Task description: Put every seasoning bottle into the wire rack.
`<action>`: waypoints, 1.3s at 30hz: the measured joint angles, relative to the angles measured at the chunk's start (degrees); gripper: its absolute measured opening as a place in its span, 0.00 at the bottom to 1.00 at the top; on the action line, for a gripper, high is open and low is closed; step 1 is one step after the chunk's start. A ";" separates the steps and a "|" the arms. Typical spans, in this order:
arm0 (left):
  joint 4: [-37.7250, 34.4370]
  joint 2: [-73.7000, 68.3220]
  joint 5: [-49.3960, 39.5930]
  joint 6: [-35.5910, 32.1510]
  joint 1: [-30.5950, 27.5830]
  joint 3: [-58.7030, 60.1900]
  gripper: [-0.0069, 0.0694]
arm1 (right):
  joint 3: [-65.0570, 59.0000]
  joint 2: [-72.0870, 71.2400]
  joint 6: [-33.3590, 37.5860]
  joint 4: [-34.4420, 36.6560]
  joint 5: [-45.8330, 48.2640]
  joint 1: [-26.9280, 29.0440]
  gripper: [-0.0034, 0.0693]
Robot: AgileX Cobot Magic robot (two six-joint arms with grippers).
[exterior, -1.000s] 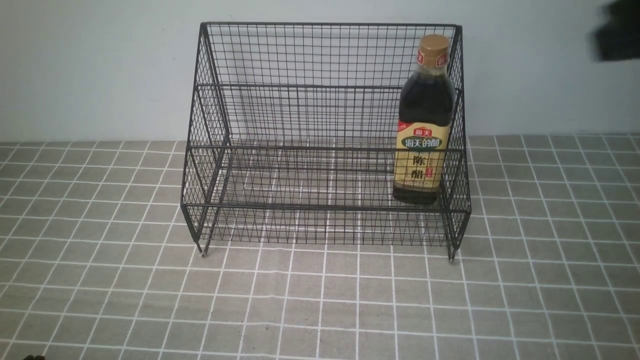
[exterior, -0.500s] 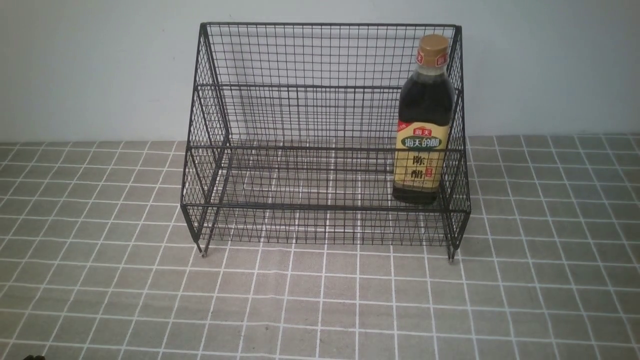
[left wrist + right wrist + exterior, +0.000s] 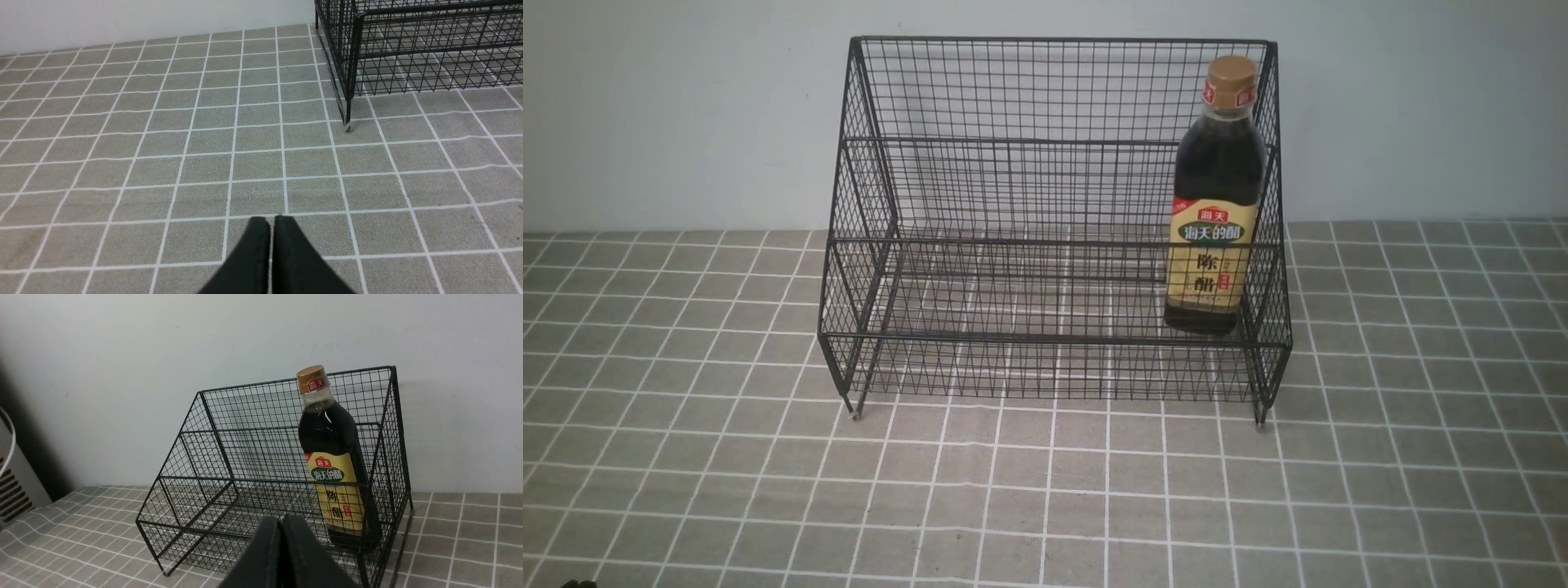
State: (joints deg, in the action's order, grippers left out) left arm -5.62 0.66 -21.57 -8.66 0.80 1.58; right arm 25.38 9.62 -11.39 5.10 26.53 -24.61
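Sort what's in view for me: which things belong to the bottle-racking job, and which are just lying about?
Job:
bottle, upright at the rack's right end
rack
left pincer, shut, empty
right pincer, shut, empty

Just there:
checked cloth
wall
vented unit, at the edge of the right wrist view

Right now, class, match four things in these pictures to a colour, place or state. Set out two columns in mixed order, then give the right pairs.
Things:
1. seasoning bottle
2. wire rack
3. bottle cap
4. left gripper

Descriptions:
A. black mesh
B. shut, holding nothing
C. upright inside the rack, at its right end
D. tan-gold

Pairs: 1-C; 2-A; 3-D; 4-B
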 joint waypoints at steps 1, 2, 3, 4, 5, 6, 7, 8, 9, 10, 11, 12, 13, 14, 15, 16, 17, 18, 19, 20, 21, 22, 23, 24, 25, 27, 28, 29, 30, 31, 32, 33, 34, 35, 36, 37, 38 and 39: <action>0.00 0.00 0.00 0.00 0.00 0.00 0.08 | -0.02 0.00 1.55 0.00 -0.31 0.00 0.03; 0.00 0.00 0.00 0.00 0.00 0.00 0.08 | -0.06 -0.17 2.81 0.00 -0.56 0.00 0.03; 0.00 0.00 0.00 0.00 0.00 0.00 0.08 | -0.13 -0.28 3.34 0.00 -0.56 0.06 0.03; 0.00 0.00 0.00 0.00 0.00 0.00 0.08 | -0.40 -1.09 5.10 0.00 -0.61 0.72 0.03; 0.00 0.00 0.00 0.00 0.00 0.00 0.08 | -0.66 -1.93 5.99 0.00 -0.85 1.62 0.03; 0.00 0.00 0.00 0.00 0.00 0.00 0.08 | -1.15 -2.82 6.92 0.00 -1.23 3.20 0.03; 0.00 0.00 0.00 0.00 0.00 0.00 0.08 | -1.71 -3.54 7.87 0.00 -1.72 4.77 0.03; 0.00 0.00 0.00 0.00 0.00 0.00 0.08 | -2.67 -4.25 8.45 0.00 -2.09 6.97 0.03; 0.00 0.00 0.00 0.00 0.00 0.00 0.08 | -3.90 -5.11 9.21 -0.13 -2.58 9.32 0.03; 0.00 0.00 0.00 0.00 0.00 0.00 0.08 | -5.38 -6.07 9.82 -0.62 -3.10 11.78 0.03; 0.00 0.00 0.00 0.00 0.00 0.00 0.08 | -7.12 -6.66 10.28 -0.91 -3.45 14.18 0.03; 0.00 0.00 0.00 0.00 0.00 0.00 0.08 | -9.48 -7.60 10.94 -1.30 -3.92 16.91 0.03; 0.00 0.00 0.00 0.00 0.00 0.00 0.08 | -9.91 -7.72 11.39 -1.40 -4.06 17.79 0.03; 0.00 0.00 0.00 0.00 0.00 0.00 0.08 | -11.60 -8.20 11.39 -1.55 -4.30 19.01 0.03; 0.00 0.00 0.00 0.00 0.00 0.00 0.08 | -15.23 -9.23 11.39 -1.75 -4.39 21.77 0.03; 0.00 0.00 0.00 0.00 0.00 0.00 0.08 | -15.69 -9.35 11.39 -1.75 -4.44 22.04 0.03; 0.00 0.00 0.00 0.00 0.00 0.00 0.08 | -20.41 -10.09 11.39 -1.98 -4.43 23.94 0.03; 0.00 0.00 0.00 0.00 0.00 0.00 0.08 | -21.37 -10.15 11.69 -1.98 -4.43 24.20 0.03; 0.00 0.00 0.00 0.00 0.00 0.00 0.08 | -24.12 -10.27 11.69 -2.10 -4.36 24.47 0.03; 0.00 0.00 0.00 0.00 0.00 0.00 0.08 | -25.97 -10.27 11.75 -2.15 -4.02 24.61 0.03; 0.00 0.00 -0.05 0.00 0.00 0.00 0.08 | -26.29 -10.27 11.75 -2.22 -3.93 24.61 0.03; 0.00 0.00 -0.05 0.00 0.00 0.00 0.08 | -26.35 -10.33 11.83 -2.40 -4.27 24.61 0.03; 0.00 0.00 -0.05 0.00 0.00 0.00 0.08 | -26.35 -10.33 11.86 -2.38 -4.23 24.61 0.03; 0.00 0.00 -0.05 0.00 0.00 0.00 0.08 | -26.35 -10.33 11.86 -2.42 -4.23 24.61 0.03; 0.00 0.00 -0.05 0.00 0.00 0.00 0.08 | -26.35 -10.33 11.86 -2.42 -4.23 24.61 0.03; 0.00 0.00 -0.05 0.00 0.00 0.00 0.08 | -26.35 -10.33 11.86 -2.42 -4.23 24.61 0.03; 0.00 0.00 -0.05 0.00 0.00 0.00 0.08 | -26.35 -10.33 11.86 -2.42 -4.23 24.61 0.03; 0.00 0.00 -0.05 0.00 0.00 0.00 0.08 | -26.35 -10.33 11.86 -2.42 -4.23 24.61 0.03; 0.00 0.00 -0.05 0.00 0.00 0.00 0.08 | -26.35 -10.33 11.86 -2.42 -4.23 24.61 0.03; 0.00 0.00 -0.05 0.00 0.00 0.00 0.08 | -26.35 -10.33 11.86 -2.42 -4.23 24.61 0.03; 0.00 0.00 -0.05 0.00 0.00 0.00 0.08 | -26.35 -10.33 11.86 -2.42 -4.23 24.61 0.03; 0.00 0.00 -0.05 0.00 0.00 0.00 0.08 | -26.35 -10.33 11.86 -2.42 -4.23 24.61 0.03; 0.00 0.00 -0.05 0.00 0.00 0.00 0.08 | -26.35 -10.33 11.86 -2.42 -4.23 24.61 0.03; 0.00 0.00 -0.05 0.00 0.00 0.00 0.08 | -26.35 -10.33 11.86 -2.42 -4.23 24.61 0.03; 0.00 0.00 -0.05 0.00 0.00 0.00 0.08 | -26.35 -10.33 11.86 -2.42 -4.23 24.61 0.03; 0.00 0.00 -0.05 0.00 0.00 0.00 0.08 | -26.35 -10.33 11.86 -2.42 -4.23 24.61 0.03; 0.00 0.00 -0.05 0.00 0.00 0.00 0.08 | -26.35 -10.33 11.86 -2.42 -4.23 24.61 0.03; 0.00 0.00 -0.05 0.00 0.00 0.00 0.08 | -26.35 -10.33 11.86 -2.42 -4.23 24.61 0.03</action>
State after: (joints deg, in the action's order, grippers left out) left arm -5.62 0.66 -21.62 -8.66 0.80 1.58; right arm -0.97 -0.71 0.48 2.67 22.29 0.00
